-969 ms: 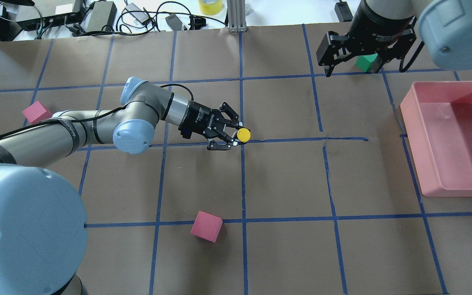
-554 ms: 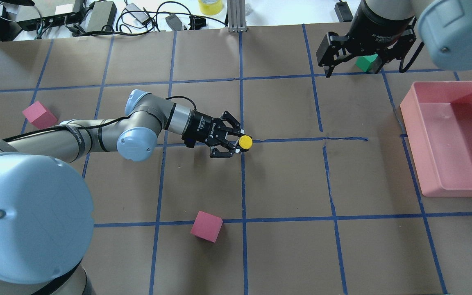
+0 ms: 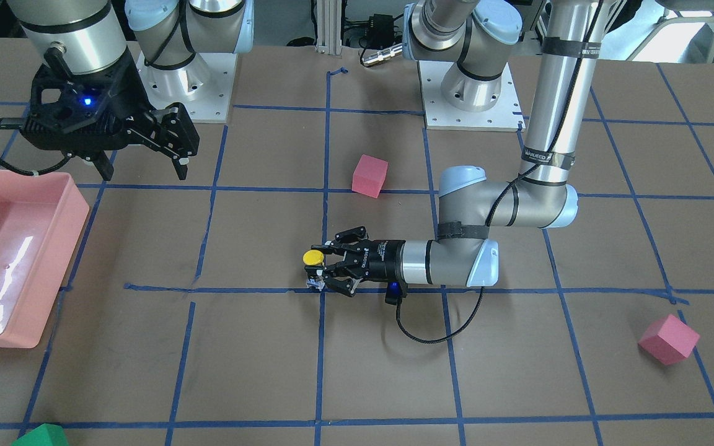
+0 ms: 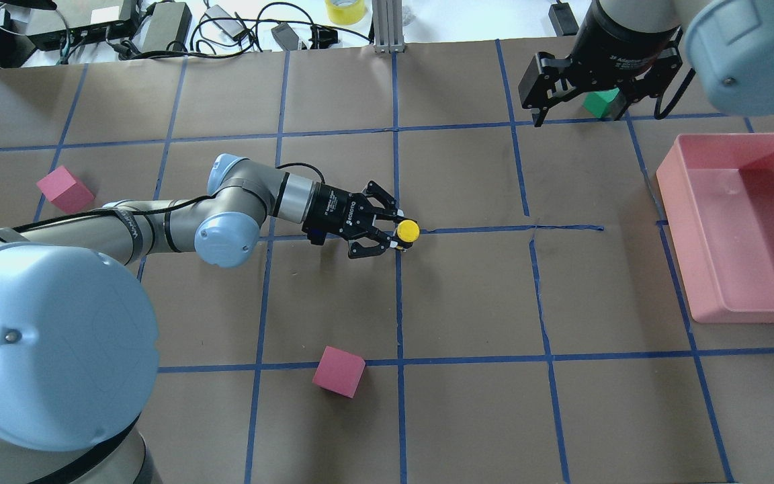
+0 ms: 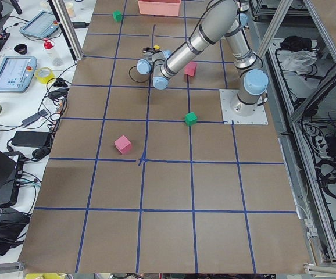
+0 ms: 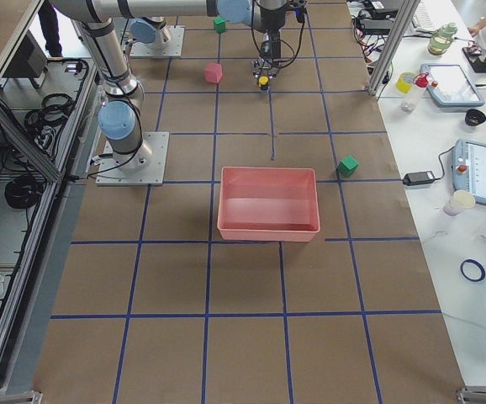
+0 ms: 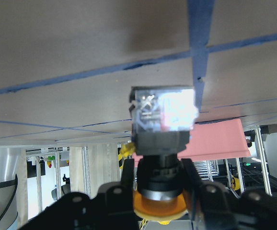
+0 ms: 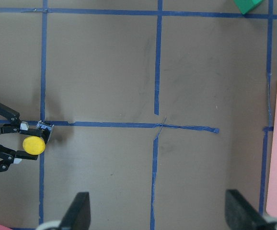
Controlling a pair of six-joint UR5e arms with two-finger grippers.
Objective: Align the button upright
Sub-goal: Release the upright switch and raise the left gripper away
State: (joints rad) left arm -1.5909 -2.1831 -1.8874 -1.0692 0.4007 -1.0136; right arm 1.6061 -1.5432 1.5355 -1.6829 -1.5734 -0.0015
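1. The button [image 4: 407, 230] is held low near the middle of the counter [image 4: 467, 302], over a crossing of blue tape lines [image 4: 494, 229].
2. It is clamped by its black body in the left pincer [image 4: 395, 235], which is laid nearly level with the counter.
3. The yellow cap is turned up and the silvery base is turned down. The base is still clear of the counter.
4. The right pincer [image 3: 144, 166] is raised at the counter's right side, with its fingers apart and nothing between them, well apart from the button.
5. The setting-down step appears to be in hand, since the button is already upright in the grip.
6. Next, the base would need to be seated flat on the counter. The fingers would then be parted gently and drawn back sideways, so that the button is not tipped.
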